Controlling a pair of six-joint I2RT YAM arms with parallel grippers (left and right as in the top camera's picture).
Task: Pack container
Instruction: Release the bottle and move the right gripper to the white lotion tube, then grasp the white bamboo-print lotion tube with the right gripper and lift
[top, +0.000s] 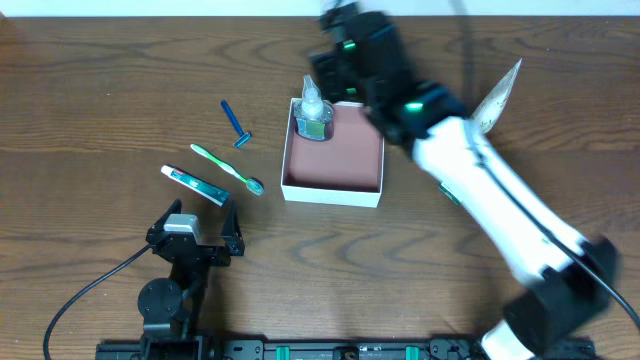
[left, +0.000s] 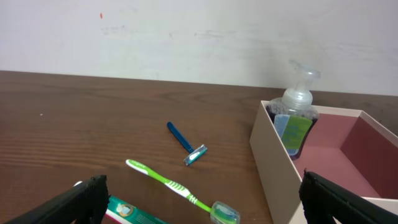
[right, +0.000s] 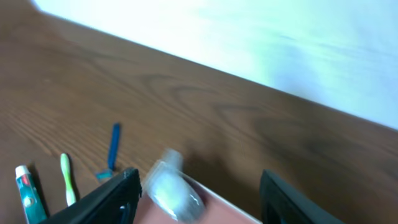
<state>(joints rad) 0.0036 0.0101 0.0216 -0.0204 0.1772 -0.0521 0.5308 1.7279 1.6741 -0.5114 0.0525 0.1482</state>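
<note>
The container (top: 352, 190), a shallow white box with a reddish-brown floor, sits mid-table. A clear pump bottle (top: 313, 115) with a green label stands upright in its far-left corner. My right gripper (top: 332, 68) sweeps part open, high up past the bottle. In the blurred right wrist view its jaws (right: 200, 186) are part open, well away from the bottle's top (right: 174, 190), above the box rim (right: 231, 206), without touching. My left gripper (top: 195, 238) is open and empty near the front left. In the left wrist view its jaws (left: 202, 199) frame the box wall (left: 273, 168) and the bottle (left: 295, 118).
Left of the box lie a blue razor (top: 236, 124), a green toothbrush (top: 227, 168) and a toothpaste tube (top: 195, 185), all seen in the left wrist view too. A pale packet (top: 498, 98) lies at the back right, partly behind the right arm.
</note>
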